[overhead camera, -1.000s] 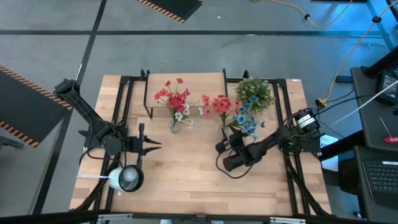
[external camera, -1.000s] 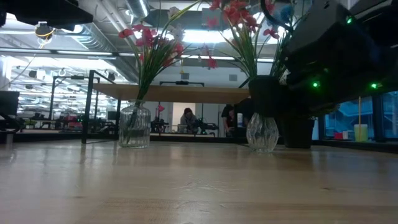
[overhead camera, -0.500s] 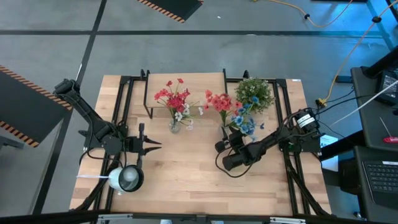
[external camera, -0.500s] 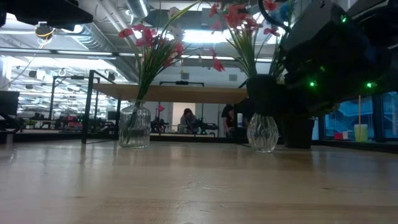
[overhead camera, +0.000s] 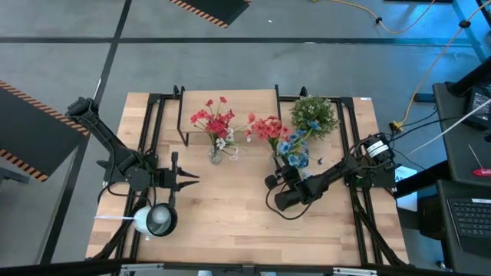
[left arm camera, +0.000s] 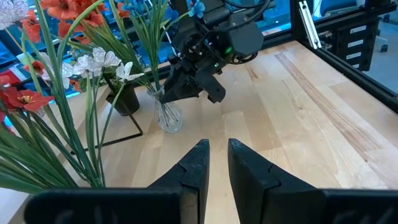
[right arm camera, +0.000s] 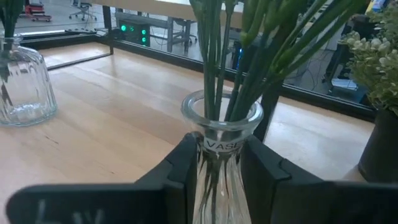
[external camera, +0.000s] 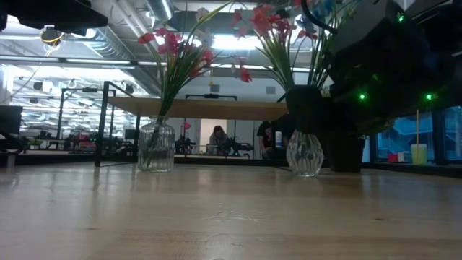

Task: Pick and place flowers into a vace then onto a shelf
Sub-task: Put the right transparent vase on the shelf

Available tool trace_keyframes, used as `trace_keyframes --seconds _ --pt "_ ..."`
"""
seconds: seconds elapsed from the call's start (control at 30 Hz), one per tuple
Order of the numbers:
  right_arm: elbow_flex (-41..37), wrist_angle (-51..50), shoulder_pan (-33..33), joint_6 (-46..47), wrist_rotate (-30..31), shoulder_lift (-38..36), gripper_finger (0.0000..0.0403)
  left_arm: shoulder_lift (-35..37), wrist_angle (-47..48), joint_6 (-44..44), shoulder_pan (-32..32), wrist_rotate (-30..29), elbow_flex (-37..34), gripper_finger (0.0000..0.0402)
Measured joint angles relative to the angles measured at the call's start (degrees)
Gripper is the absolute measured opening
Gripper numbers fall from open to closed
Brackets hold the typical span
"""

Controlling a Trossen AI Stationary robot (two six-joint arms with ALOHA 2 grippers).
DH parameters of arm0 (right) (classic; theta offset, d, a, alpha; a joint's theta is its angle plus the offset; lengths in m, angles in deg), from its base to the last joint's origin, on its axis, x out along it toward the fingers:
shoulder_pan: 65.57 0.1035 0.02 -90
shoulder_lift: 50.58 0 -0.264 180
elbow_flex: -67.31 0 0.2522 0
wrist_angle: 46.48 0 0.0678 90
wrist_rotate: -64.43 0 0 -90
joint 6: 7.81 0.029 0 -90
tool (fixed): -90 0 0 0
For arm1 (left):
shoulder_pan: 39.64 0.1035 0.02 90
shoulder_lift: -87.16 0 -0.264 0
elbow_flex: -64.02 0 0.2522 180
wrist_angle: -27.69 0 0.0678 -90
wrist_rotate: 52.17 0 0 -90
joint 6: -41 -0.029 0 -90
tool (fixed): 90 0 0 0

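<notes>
We see that the red and blue flowers have leaned more to the left than half a second ago, so we judge the right gripper has just closed on its clear glass vase, which still stands on the table. Its fingers pinch the neck of the vase, near the table centre. The right arm reaches in low from the right side. The left gripper waits at the near left, fingers pressed almost together, holding nothing.
</notes>
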Motion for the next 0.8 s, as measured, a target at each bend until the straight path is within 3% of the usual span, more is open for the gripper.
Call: trace_keyframes --seconds 0.8 --pt "-0.03 0.63 2.21 -23.07 1.21 -21.45 0.0087 0.01 1.02 0.0 0.0 0.0 0.0 0.0048"
